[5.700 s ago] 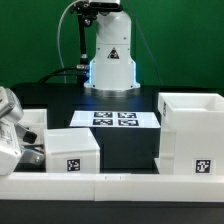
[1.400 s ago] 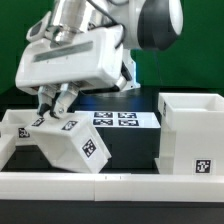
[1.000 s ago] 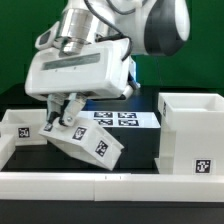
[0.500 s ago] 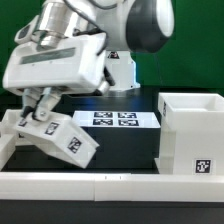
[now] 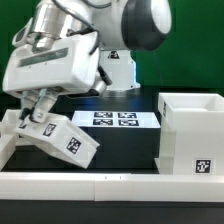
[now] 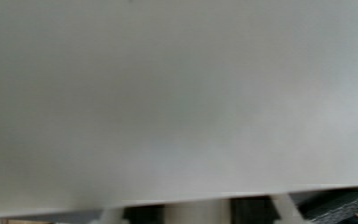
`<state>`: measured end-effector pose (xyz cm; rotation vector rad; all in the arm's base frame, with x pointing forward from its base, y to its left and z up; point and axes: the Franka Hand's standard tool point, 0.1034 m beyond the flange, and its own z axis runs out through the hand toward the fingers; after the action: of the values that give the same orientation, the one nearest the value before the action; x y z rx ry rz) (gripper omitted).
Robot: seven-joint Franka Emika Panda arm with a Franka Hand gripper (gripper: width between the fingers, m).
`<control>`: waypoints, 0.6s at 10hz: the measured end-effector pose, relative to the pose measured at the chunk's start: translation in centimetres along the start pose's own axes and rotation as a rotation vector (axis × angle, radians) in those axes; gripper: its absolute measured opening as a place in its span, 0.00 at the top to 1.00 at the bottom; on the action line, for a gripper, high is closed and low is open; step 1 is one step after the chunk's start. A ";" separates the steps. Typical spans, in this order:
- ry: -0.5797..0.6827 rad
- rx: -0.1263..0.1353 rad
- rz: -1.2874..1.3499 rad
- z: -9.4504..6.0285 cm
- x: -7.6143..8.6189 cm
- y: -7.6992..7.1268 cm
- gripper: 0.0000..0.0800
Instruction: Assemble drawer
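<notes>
My gripper (image 5: 38, 113) is shut on the wall of a white drawer tray (image 5: 68, 141) with black-and-white tags. It holds the tray tilted, with the low end toward the exterior view's right, over the black table at the left. A second tray (image 5: 12, 124) lies behind it at the far left. The tall cube-like casing (image 5: 190, 135) stands open-topped at the right, apart from the gripper. In the wrist view a blurred white surface (image 6: 176, 90) fills nearly the whole picture. Only my fingertips (image 6: 140, 213) show at the edge.
The marker board (image 5: 113, 118) lies flat at mid-table behind the held tray. A low white rail (image 5: 110, 186) edges the table's front. The arm's white base (image 5: 122, 68) stands at the back in front of a green wall.
Over the last second my gripper has carried the tilted tray toward the exterior view's left. In the last half second it has hardly moved.
</notes>
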<state>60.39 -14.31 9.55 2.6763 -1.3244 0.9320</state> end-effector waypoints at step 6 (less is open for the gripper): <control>0.001 -0.027 -0.026 1.8 -6.6 -2.9 0.79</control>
<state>60.28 -8.14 5.37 2.6662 -1.2897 0.9060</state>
